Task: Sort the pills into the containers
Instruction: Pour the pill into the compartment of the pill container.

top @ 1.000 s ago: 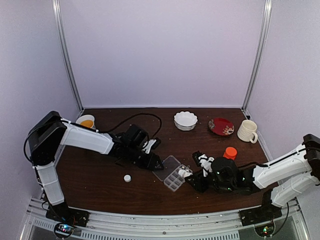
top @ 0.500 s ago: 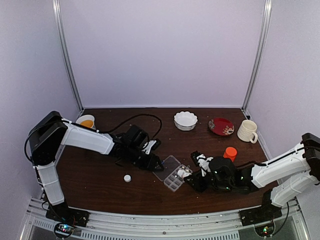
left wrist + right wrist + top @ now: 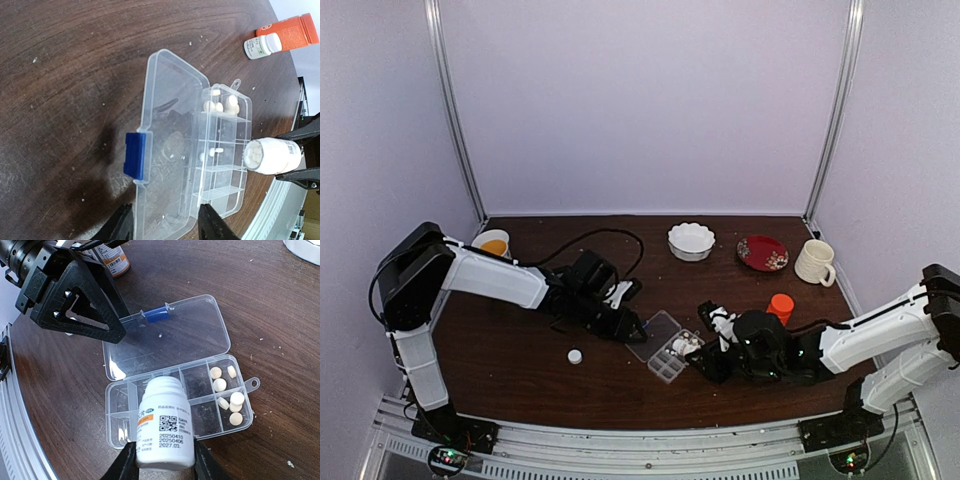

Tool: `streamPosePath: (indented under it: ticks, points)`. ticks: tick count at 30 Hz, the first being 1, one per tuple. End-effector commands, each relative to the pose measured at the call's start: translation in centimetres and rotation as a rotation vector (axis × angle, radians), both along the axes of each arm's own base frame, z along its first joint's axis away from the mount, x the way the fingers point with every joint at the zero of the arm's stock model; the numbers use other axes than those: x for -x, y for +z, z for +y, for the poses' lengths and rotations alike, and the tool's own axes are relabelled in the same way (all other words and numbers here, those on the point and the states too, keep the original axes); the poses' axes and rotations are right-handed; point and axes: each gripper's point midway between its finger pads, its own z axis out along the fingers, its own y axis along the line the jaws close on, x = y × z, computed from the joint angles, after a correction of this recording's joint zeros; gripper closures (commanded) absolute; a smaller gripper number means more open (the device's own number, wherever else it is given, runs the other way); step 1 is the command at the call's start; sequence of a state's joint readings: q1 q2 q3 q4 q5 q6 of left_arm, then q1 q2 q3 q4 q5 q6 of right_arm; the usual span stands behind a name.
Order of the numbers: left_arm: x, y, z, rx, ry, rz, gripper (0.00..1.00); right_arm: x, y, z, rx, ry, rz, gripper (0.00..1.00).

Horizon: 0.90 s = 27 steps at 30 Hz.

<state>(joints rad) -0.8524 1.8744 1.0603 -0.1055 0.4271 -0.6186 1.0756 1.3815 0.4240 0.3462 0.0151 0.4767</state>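
The clear organizer box [image 3: 669, 362] lies open mid-table, lid [image 3: 170, 120] flat beside it with a blue clasp [image 3: 136, 155]. Several pale round pills [image 3: 219, 385] lie in two end compartments [image 3: 219, 106]; a middle cell also holds a few. My left gripper [image 3: 165, 227] straddles the lid, one finger against each long edge, and its fingers [image 3: 95, 305] press by the clasp. My right gripper [image 3: 165, 466] is shut on an uncapped white pill bottle [image 3: 165, 425], tipped flat over the box's middle cells. The bottle mouth [image 3: 254, 155] shows pills packed inside.
An orange bottle [image 3: 780, 306] and a small white bottle [image 3: 261, 46] stand right of the box. A loose white cap [image 3: 575, 356] lies left of it. A white bowl [image 3: 691, 241], red plate [image 3: 762, 253], mug [image 3: 814, 262] and orange-filled cup [image 3: 493, 243] line the back.
My right arm has crept a little left with the bottle, further over the box. The left arm and the box have stayed put.
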Motion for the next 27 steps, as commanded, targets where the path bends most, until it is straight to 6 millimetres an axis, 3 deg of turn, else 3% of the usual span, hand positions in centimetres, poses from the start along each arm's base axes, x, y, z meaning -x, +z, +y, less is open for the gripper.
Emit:
streamPosePath:
  ticks: [1, 27]
  points:
    - [-0.41, -0.09, -0.11, 0.001, -0.003, -0.013, 0.53, -0.38, 1.05, 0.6, -0.025, 0.003, -0.011, 1.0]
    - [-0.61, 0.54, -0.02, -0.007, -0.003, -0.028, 0.54, -0.14, 0.36, 0.32, 0.005, 0.011, 0.0, 1.0]
